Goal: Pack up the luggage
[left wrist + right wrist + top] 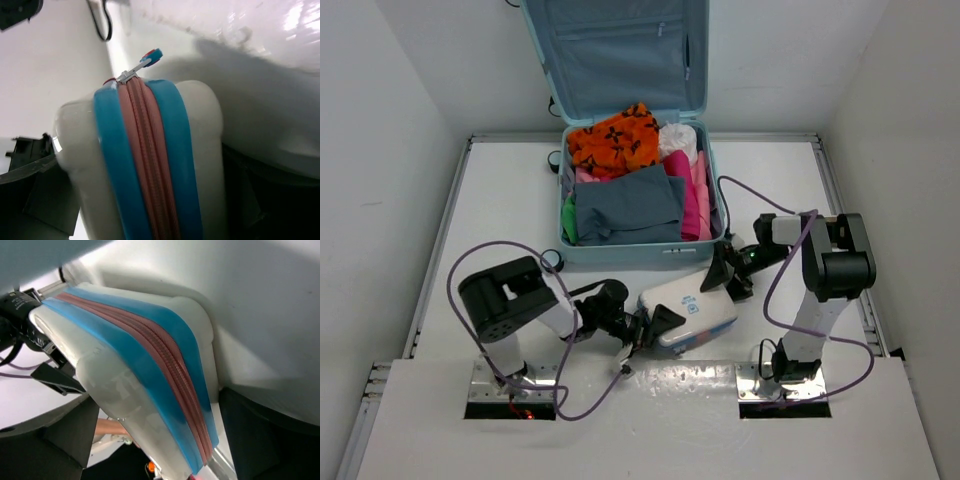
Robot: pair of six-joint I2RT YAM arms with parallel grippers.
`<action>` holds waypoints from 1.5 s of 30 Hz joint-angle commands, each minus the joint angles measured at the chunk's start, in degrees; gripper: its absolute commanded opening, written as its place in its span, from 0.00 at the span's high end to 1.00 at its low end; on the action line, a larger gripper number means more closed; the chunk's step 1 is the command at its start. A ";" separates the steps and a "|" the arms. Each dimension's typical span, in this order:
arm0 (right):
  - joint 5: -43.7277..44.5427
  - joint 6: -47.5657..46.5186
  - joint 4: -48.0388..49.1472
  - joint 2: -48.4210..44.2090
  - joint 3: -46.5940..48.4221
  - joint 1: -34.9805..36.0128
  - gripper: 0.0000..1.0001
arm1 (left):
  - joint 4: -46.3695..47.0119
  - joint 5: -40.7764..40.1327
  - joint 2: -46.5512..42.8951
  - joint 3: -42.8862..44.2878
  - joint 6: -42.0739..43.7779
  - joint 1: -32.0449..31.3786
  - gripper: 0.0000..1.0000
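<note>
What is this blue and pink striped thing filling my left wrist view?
Observer: A small white-and-blue zipped box, just in front of an open suitcase.
Operator: Is anything in the suitcase?
Observer: Yes, it is well filled, with an orange patterned garment and a grey garment on top.
Operator: Is the other arm doing anything?
Observer: The right hand straddles the box's other end, fingers spread.

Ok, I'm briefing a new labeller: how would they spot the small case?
Start at the big open aqua luggage. Directly in front of it, on the near side, lies the small case. It alone is white with a blue band and pink zipper.
</note>
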 commanded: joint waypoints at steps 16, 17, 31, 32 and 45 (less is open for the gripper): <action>-28.73 -36.34 -46.48 3.01 9.56 10.60 0.24 | 29.95 -31.19 4.55 3.71 -22.40 -10.65 0.70; -29.09 -42.05 -46.75 3.45 10.54 10.26 0.20 | 32.14 -32.43 3.59 3.71 -23.45 -11.36 0.79; -0.88 15.81 -7.38 -24.93 27.85 -8.63 0.03 | -24.90 -66.87 -21.04 41.01 -57.74 -19.11 1.00; -0.53 16.07 -7.21 -25.36 29.35 -11.95 0.03 | -30.01 -71.07 -20.25 49.50 -65.57 -16.31 1.00; 1.93 13.88 -10.46 -28.88 28.58 -18.49 0.02 | -17.17 -75.60 -5.15 52.92 -46.24 16.13 1.00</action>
